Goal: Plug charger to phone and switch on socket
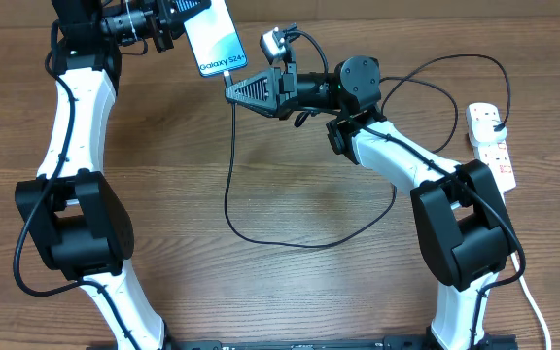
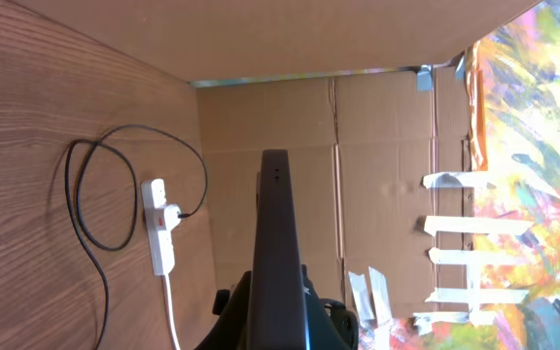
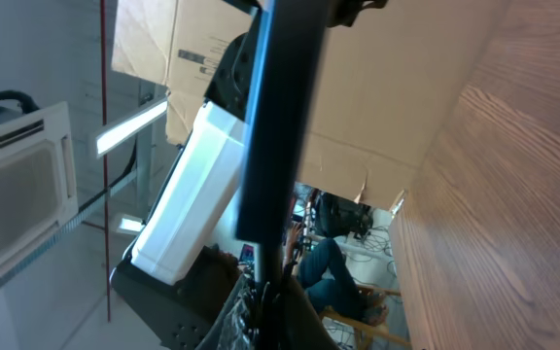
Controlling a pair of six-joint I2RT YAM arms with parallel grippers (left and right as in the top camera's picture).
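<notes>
The phone (image 1: pixel 212 37) is held up at the back left with its blue-teal screen facing up, and my left gripper (image 1: pixel 176 19) is shut on its far end. In the left wrist view the phone (image 2: pixel 276 233) shows edge-on, rising from between the jaws of the left gripper (image 2: pixel 278 316). My right gripper (image 1: pixel 235 87) is shut on the charger's small plug tip (image 3: pixel 263 261), which meets the lower end of the phone (image 3: pixel 280 117). How deep the tip sits is hidden. The black charger cable (image 1: pixel 261 235) loops across the table to the white socket (image 1: pixel 491 144) at the right edge.
Cardboard walls (image 2: pixel 377 126) stand behind the table. The socket's thick white cord (image 1: pixel 533 301) runs down the right side. The right arm's elbow and base (image 1: pixel 460 228) sit in front of the socket. In the left wrist view the socket (image 2: pixel 158 228) lies beside the cable loop (image 2: pixel 90 194).
</notes>
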